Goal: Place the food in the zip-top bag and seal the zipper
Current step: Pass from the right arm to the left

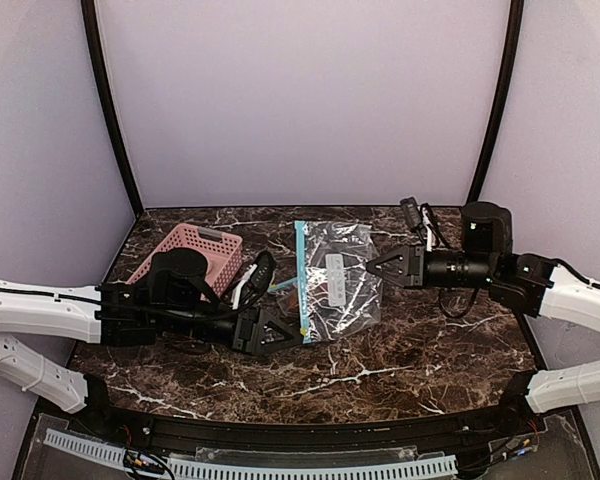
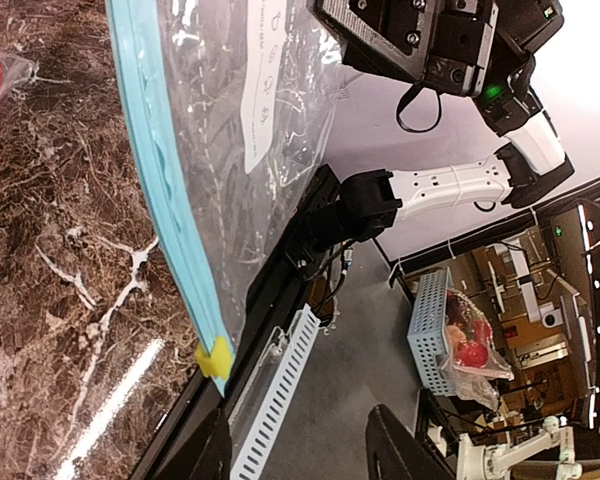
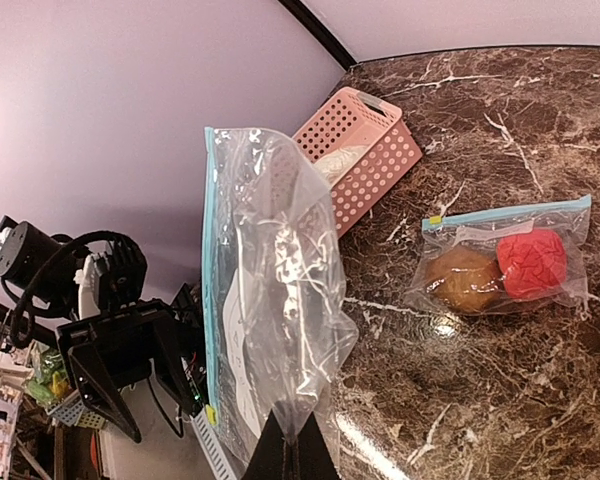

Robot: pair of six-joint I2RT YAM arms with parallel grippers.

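Note:
A large clear zip-top bag [image 3: 270, 290] with a blue zipper strip [image 2: 160, 200] and a yellow slider [image 2: 215, 358] hangs upright. My right gripper [image 3: 292, 445] is shut on its bottom edge. In the top view that bag [image 1: 338, 280] sits mid-table in front of the right gripper [image 1: 377, 268]. My left gripper [image 2: 300, 445] stands open just below the slider with nothing between its fingers; from above, the left gripper [image 1: 270, 330] lies by the bag's near corner. Food, a brown bun [image 3: 465, 280] and a red ball [image 3: 530, 262], lies inside a second, smaller zip bag [image 3: 505, 235] flat on the table.
A pink perforated basket [image 1: 190, 252] stands at the back left, with a whitish piece [image 3: 335, 165] inside it. The table's black front rail [image 1: 310, 425] runs along the near edge. Dark marble table [image 1: 420, 350] lies between the arms.

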